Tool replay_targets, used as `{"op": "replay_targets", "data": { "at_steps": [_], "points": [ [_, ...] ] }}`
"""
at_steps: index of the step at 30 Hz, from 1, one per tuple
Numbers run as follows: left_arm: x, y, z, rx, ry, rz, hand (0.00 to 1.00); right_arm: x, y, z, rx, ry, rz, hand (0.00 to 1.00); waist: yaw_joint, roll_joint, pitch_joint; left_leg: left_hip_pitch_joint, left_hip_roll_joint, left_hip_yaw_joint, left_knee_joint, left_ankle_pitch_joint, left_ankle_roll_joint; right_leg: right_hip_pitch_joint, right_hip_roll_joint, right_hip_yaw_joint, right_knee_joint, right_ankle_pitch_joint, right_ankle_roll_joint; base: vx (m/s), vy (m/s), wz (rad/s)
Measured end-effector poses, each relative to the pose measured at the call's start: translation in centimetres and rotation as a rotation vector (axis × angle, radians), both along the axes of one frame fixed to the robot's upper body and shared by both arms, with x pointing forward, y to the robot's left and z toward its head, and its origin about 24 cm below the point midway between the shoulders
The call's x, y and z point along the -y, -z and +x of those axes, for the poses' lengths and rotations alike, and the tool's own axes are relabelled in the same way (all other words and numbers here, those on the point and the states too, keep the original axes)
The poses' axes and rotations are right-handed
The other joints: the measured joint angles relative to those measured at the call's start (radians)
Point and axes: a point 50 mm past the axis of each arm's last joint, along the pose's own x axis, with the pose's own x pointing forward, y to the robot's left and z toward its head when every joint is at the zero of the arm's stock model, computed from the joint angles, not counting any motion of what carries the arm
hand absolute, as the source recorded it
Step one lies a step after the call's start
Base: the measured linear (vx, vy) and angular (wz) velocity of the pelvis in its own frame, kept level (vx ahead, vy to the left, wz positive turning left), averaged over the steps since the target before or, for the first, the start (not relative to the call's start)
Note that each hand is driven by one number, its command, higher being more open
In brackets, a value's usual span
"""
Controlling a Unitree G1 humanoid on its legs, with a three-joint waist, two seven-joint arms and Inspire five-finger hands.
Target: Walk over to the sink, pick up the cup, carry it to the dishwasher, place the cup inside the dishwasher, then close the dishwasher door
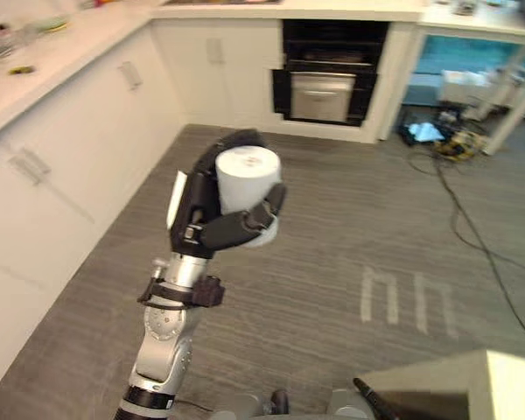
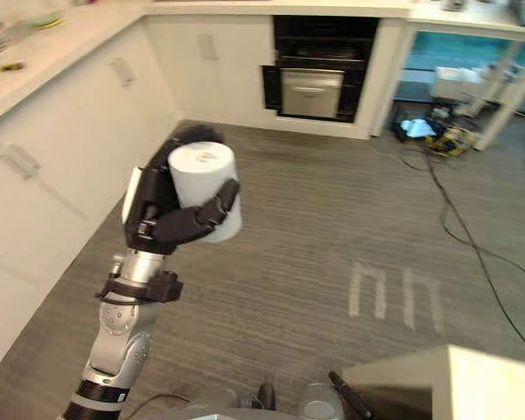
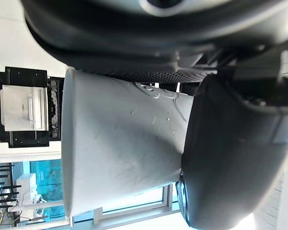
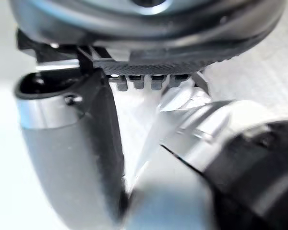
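While left hand [image 1: 232, 230] clasps white cup [image 1: 246, 178], grey plank floor [image 1: 359, 219], white cabinets [image 1: 79, 166], dark appliance [image 1: 324, 94] beyond.

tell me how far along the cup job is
Done: the cup is picked up, with the left hand curled round it and holding it above the grey floor. In hand: the carry. The dishwasher is set in the far cabinets, with open floor between it and the cup. Left: reach it, set the cup inside, then close the door.
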Motion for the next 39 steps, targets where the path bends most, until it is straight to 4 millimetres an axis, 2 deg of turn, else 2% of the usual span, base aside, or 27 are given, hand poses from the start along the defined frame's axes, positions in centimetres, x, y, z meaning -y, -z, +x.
{"op": "replay_targets", "data": {
  "at_steps": [2, 3, 4, 6, 7, 9, 12, 16, 18, 20, 21, 25, 27, 30, 31, 32, 34, 35, 36, 37, 38, 39],
  "points": [
    [0.8, 0.2, -0.1, -0.017, 0.052, 0.026, 0.0, 0.0, -0.1, 0.5, 0.012, -0.036, -0.006, 1.0, -0.001, -0.008, -0.019, 0.015, 0.006, -0.026, 0.006, -0.007, -0.036, -0.039, 0.008, 0.006, -0.039, 0.033, 0.0, 0.3, -0.246, 1.07],
    [1.2, 0.0, -0.1, -0.016, 0.077, 0.037, 0.0, -0.2, -0.1, 0.8, 0.014, -0.056, -0.006, 1.0, 0.001, -0.023, -0.027, 0.019, 0.007, 0.009, 0.015, -0.021, -0.062, -0.038, -0.001, -0.001, -0.134, 0.146, -0.001, 0.3, -0.221, 1.0],
    [1.4, 0.0, 0.0, -0.015, 0.097, 0.052, 0.0, -0.3, -0.1, 0.9, 0.009, -0.073, 0.0, 1.0, -0.001, -0.03, -0.037, 0.03, 0.019, 0.054, 0.02, -0.047, -0.095, -0.02, -0.016, -0.029, -0.146, 0.258, 0.031, 0.3, -0.214, 0.91],
    [1.8, -0.1, -0.1, -0.018, 0.123, 0.062, 0.0, 0.5, -0.3, 1.6, 0.011, -0.097, -0.016, 1.0, 0.011, -0.001, -0.054, 0.027, 0.075, 0.123, 0.018, -0.056, -0.123, 0.01, 0.012, -0.068, -0.166, 0.255, 0.019, 0.26, -0.205, 0.53],
    [1.7, -0.4, -0.2, -0.004, 0.135, 0.078, 0.0, 0.5, -0.4, 2.2, 0.025, -0.105, -0.016, 1.0, 0.018, 0.007, -0.058, 0.052, 0.096, 0.157, -0.018, -0.051, -0.126, 0.026, 0.025, -0.08, -0.169, 0.245, 0.003, 0.21, -0.195, 0.27],
    [1.4, -0.6, -0.3, 0.014, 0.153, 0.112, 0.0, 0.2, -0.5, 3.1, 0.042, -0.117, -0.007, 1.0, 0.021, 0.007, -0.059, 0.087, 0.111, 0.169, -0.065, -0.038, -0.129, 0.056, 0.039, -0.093, -0.185, 0.237, -0.01, 0.15, -0.166, 0.17],
    [0.5, -0.7, -0.2, 0.024, 0.155, 0.153, 0.0, 0.3, -0.8, 4.5, 0.071, -0.126, -0.008, 1.0, 0.026, 0.012, -0.063, 0.1, 0.113, 0.176, -0.104, -0.021, -0.129, 0.07, 0.042, -0.1, -0.222, 0.237, -0.011, 0.1, -0.086, 0.12],
    [-1.3, -1.1, 0.3, 0.023, 0.103, 0.154, 0.0, 0.1, -0.6, 4.5, 0.069, -0.089, 0.018, 1.0, 0.027, 0.005, -0.064, 0.101, 0.114, 0.187, -0.115, -0.018, -0.126, 0.083, 0.048, -0.097, -0.259, 0.251, -0.021, 0.03, 0.015, -0.04],
    [-2.8, -1.6, 0.6, 0.029, 0.053, 0.137, 0.0, -0.1, -0.4, 3.8, 0.048, -0.065, 0.037, 1.0, 0.026, -0.004, -0.068, 0.109, 0.116, 0.202, -0.117, -0.016, -0.129, 0.103, 0.054, -0.082, -0.302, 0.279, -0.024, 0.02, 0.046, -0.19],
    [-3.3, -1.8, 0.6, 0.033, 0.037, 0.142, 0.0, -0.1, -0.4, 3.5, 0.047, -0.057, 0.05, 1.0, 0.026, -0.009, -0.071, 0.111, 0.115, 0.222, -0.117, -0.012, -0.131, 0.113, 0.054, -0.074, -0.325, 0.294, -0.022, 0.01, 0.044, -0.11],
    [-4.2, -1.7, 0.7, 0.046, -0.027, 0.098, 0.0, -0.5, -0.3, 3.4, 0.113, -0.015, 0.135, 1.0, 0.023, -0.034, -0.034, 0.107, 0.117, 0.269, -0.222, 0.079, -0.102, 0.096, 0.073, -0.051, -0.423, 0.411, -0.024, 0.0, 0.0, 0.0],
    [-4.3, -1.7, 0.7, 0.044, -0.028, 0.094, 0.0, -0.4, -0.3, 3.3, 0.113, -0.013, 0.135, 1.0, 0.022, -0.034, -0.033, 0.108, 0.118, 0.27, -0.222, 0.079, -0.102, 0.094, 0.075, -0.048, -0.426, 0.411, -0.024, 0.0, 0.0, -0.02],
    [-4.4, -0.8, 0.6, 0.015, -0.042, 0.078, 0.0, -0.3, -0.3, 3.0, 0.111, -0.003, 0.136, 1.0, 0.018, -0.026, -0.038, 0.109, 0.12, 0.27, -0.226, 0.079, -0.102, 0.102, 0.077, -0.053, -0.45, 0.422, -0.023, 0.0, 0.0, -0.03],
    [-4.7, 2.4, 1.0, -0.155, -0.105, -0.041, 0.0, 0.0, -0.3, 2.3, 0.113, 0.024, 0.133, 1.0, -0.009, -0.006, -0.048, 0.106, 0.122, 0.259, -0.228, 0.076, -0.105, 0.112, 0.075, -0.074, -0.469, 0.422, -0.025, 0.02, 0.005, 0.15],
    [-4.5, 3.4, 1.2, -0.215, -0.126, -0.093, 0.0, -0.1, -0.3, 2.2, 0.117, 0.024, 0.135, 1.0, -0.009, -0.005, -0.048, 0.095, 0.123, 0.263, -0.216, 0.069, -0.11, 0.086, 0.07, -0.08, -0.421, 0.39, -0.031, 0.0, -0.012, 0.13],
    [-4.4, 4.8, 1.5, -0.306, -0.162, -0.173, 0.0, -0.2, -0.3, 2.4, 0.132, 0.022, 0.134, 1.0, -0.009, -0.014, -0.04, 0.071, 0.116, 0.267, -0.175, 0.05, -0.103, 0.024, 0.047, -0.096, -0.293, 0.317, -0.04, 0.0, -0.017, 0.16],
    [-4.1, 6.4, 1.6, -0.4, -0.188, -0.221, 0.0, -0.4, -0.3, 2.3, 0.137, 0.02, 0.133, 1.0, -0.022, -0.031, -0.02, 0.055, 0.105, 0.272, -0.101, 0.006, -0.099, -0.013, 0.018, -0.106, -0.16, 0.25, -0.036, 0.01, -0.034, 0.23],
    [-3.8, 7.2, 1.6, -0.45, -0.2, -0.243, 0.0, -0.5, -0.3, 2.3, 0.137, 0.017, 0.132, 1.0, -0.028, -0.038, -0.002, 0.049, 0.104, 0.27, -0.043, -0.029, -0.097, -0.023, 0.003, -0.117, -0.086, 0.211, -0.042, 0.01, -0.066, 0.12],
    [-3.0, 8.6, 1.3, -0.542, -0.205, -0.296, 0.0, -0.2, -0.4, 2.3, 0.135, -0.013, 0.113, 1.0, -0.019, -0.04, 0.036, 0.047, 0.11, 0.272, 0.054, -0.108, -0.083, -0.048, -0.018, -0.122, 0.073, 0.165, -0.074, -0.01, -0.058, 0.01],
    [-2.5, 9.3, 1.1, -0.588, -0.2, -0.314, 0.0, -0.2, -0.4, 2.1, 0.126, -0.021, 0.104, 1.0, -0.018, -0.039, 0.045, 0.048, 0.112, 0.27, 0.085, -0.134, -0.077, -0.068, -0.022, -0.11, 0.147, 0.163, -0.077, -0.02, -0.053, 0.16],
    [-1.6, 10.5, 0.6, -0.665, -0.181, -0.325, 0.0, -0.2, -0.5, 1.8, 0.143, -0.004, 0.098, 1.0, -0.031, -0.046, 0.051, 0.056, 0.1, 0.243, 0.118, -0.158, -0.072, -0.113, -0.044, -0.098, 0.294, 0.176, -0.094, 0.05, -0.04, 0.5],
    [-0.9, 11.4, 0.2, -0.718, -0.157, -0.318, 0.0, -0.3, -0.7, 2.2, 0.18, -0.005, 0.075, 1.0, -0.045, -0.061, 0.062, 0.075, 0.092, 0.211, 0.134, -0.172, -0.066, -0.17, -0.037, -0.088, 0.396, 0.157, -0.109, 0.11, -0.046, 0.61]
  ]
}}
